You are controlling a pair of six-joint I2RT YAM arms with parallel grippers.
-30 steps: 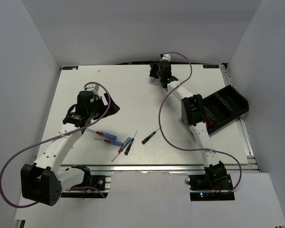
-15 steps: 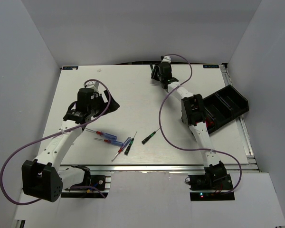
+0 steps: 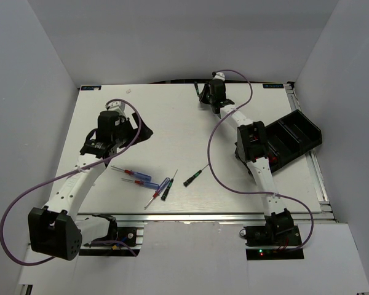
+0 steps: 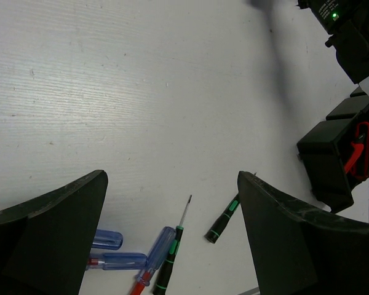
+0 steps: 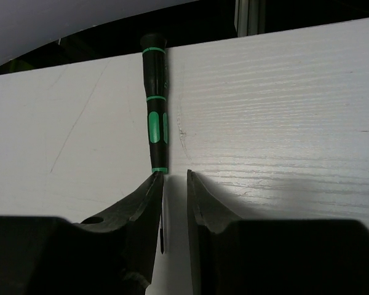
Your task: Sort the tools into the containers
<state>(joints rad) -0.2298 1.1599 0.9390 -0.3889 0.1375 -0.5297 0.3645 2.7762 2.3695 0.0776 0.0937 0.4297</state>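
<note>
My right gripper [image 3: 211, 90] is at the table's far edge. In the right wrist view its fingers [image 5: 172, 181] stand a narrow gap apart around the thin shaft of a black-green screwdriver [image 5: 155, 104], which lies on the table; the shaft lies against the left finger. My left gripper [image 3: 141, 131] is wide open and empty [image 4: 172, 178] over the left middle of the table. Several screwdrivers lie in the near middle: blue-and-red ones [image 3: 141, 179] [image 4: 120, 260] and two black-green ones [image 3: 194, 177] [image 4: 224, 219]. Black bins [image 3: 292, 136] stand at the right edge; one [image 4: 329, 155] holds a red-handled tool [image 4: 357, 146].
The right arm's links [image 3: 252, 144] stretch over the table beside the bins. Purple cables loop from both arms. Grey walls close in the table on the left, back and right. A metal rail runs along the near edge [image 3: 234, 216].
My left gripper has moved a little toward the back of the table. My right gripper has lowered slightly at the far edge.
</note>
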